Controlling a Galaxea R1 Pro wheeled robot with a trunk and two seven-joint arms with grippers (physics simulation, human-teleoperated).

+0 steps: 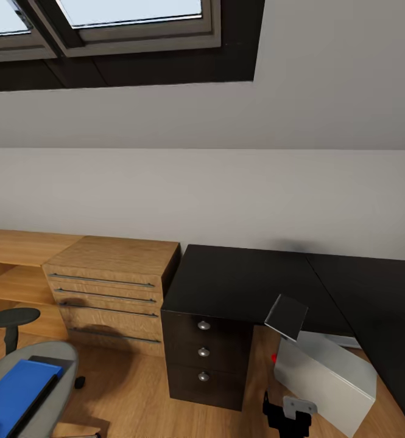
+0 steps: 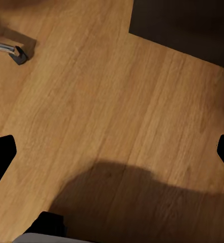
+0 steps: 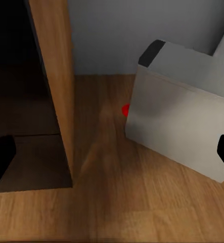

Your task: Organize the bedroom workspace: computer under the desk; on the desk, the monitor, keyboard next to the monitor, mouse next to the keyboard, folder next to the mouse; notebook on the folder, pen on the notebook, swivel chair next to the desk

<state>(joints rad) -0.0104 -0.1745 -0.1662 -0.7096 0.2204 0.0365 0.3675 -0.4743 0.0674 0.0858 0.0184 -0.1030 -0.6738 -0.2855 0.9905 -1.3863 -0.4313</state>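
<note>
Bedroom, mid-tidy: the black L-shaped bench (image 1: 251, 277) stands bare along the white wall, with no monitor, keyboard or mouse on the part I can see, and beside it a wooden dresser (image 1: 114, 286) with bar handles. On the wood floor (image 1: 135, 389), in the gap by the bench's dark drawer unit (image 1: 205, 353), the grey computer (image 1: 327, 377) stands tilted with a dark flat panel (image 1: 287, 316) leaning over its top; I judge it still needs tucking properly beneath the bench. At the near left the swivel chair (image 1: 35, 389) carries the blue folder (image 1: 16, 395) on its seat, well apart from the bench. My right jaws (image 3: 112, 157) are spread wide, tips at either edge of the wrist view, pointed at the computer and a small red object (image 3: 126, 110) just beside it, which I cannot identify. My left jaws (image 2: 112, 152) are spread too, empty, above bare floor near a chair caster (image 2: 18, 54). The risk as I see it: a push on that tilted case could tip it or wedge it against the wooden side panel (image 3: 56, 91), and the red object could be run over; turning toward the chair could send it rolling and slide the folder off.
</note>
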